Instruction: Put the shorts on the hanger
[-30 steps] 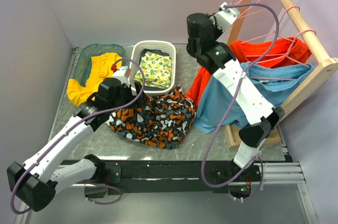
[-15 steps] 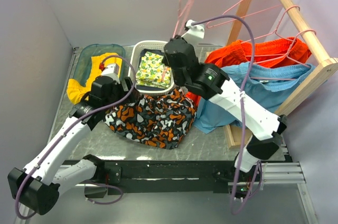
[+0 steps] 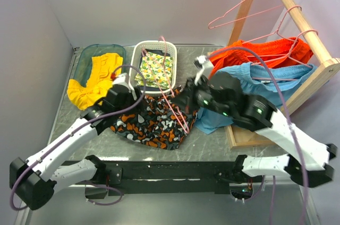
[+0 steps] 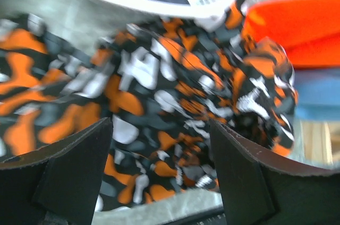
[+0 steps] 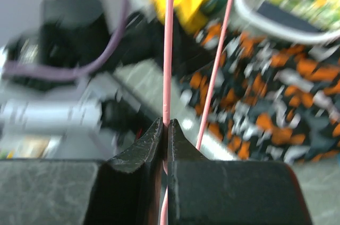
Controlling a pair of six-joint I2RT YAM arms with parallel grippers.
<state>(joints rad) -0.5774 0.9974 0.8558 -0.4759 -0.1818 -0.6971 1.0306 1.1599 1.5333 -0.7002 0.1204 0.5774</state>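
Observation:
The shorts, black with orange, white and grey blotches, lie crumpled on the table in front of the white basket. My left gripper hovers open over their left part; in the left wrist view its gripper frames the shorts with nothing between the fingers. My right gripper is shut on the hanger, a thin pink wire one slanting over the right part of the shorts. The right wrist view shows the hanger pinched at my right gripper, above the shorts.
A white basket holds a green-yellow cloth. A teal bin holds a yellow garment. At the right stands a wooden rack with plain orange shorts, light-blue shorts and more pink hangers.
My right arm swung from the rack down and left, carrying a hanger to above the shorts. My left gripper shifted slightly over the shorts and its jaws narrowed a little.

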